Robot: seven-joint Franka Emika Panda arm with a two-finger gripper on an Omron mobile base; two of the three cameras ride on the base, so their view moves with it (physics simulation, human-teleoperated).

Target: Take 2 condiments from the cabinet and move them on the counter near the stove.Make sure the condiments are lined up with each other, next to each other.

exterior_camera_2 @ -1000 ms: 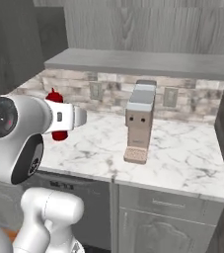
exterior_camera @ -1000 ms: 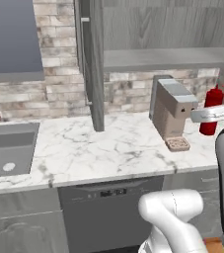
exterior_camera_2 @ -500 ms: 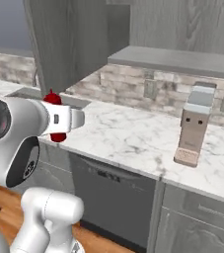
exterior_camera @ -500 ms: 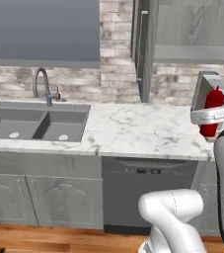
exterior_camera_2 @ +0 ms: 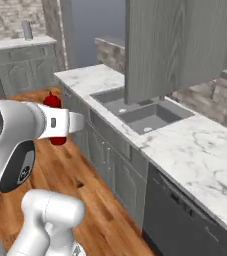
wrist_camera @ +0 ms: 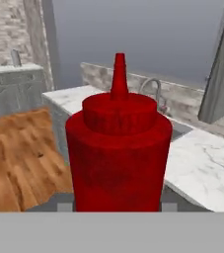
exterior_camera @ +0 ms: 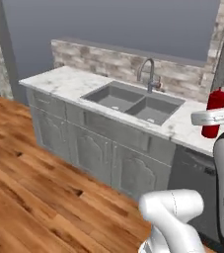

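Observation:
A red condiment bottle [wrist_camera: 117,153] with a tapered nozzle stands upright close in front of the hand camera. My gripper [exterior_camera: 209,117] is shut on this bottle [exterior_camera: 214,111], holding it in the air beside the white marble counter [exterior_camera: 74,81]. From the other side, the gripper [exterior_camera_2: 60,122] and the bottle [exterior_camera_2: 52,100] hang over the wooden floor, apart from the counter [exterior_camera_2: 190,150]. A grey wood-grain cabinet panel [exterior_camera_2: 170,45] hangs above the sink. The stove is out of view.
A grey double sink [exterior_camera: 133,101] with a steel faucet [exterior_camera: 150,76] is set in the counter. Grey base cabinets [exterior_camera: 84,133] and a dark dishwasher front [exterior_camera_2: 180,220] line the wooden floor [exterior_camera: 34,188]. A second counter [exterior_camera_2: 20,42] stands far off.
The base has driven and turned, so the whole scene has shifted: the coffee machine has left the views and the sink and floor have come in. The bottle stays in my gripper.

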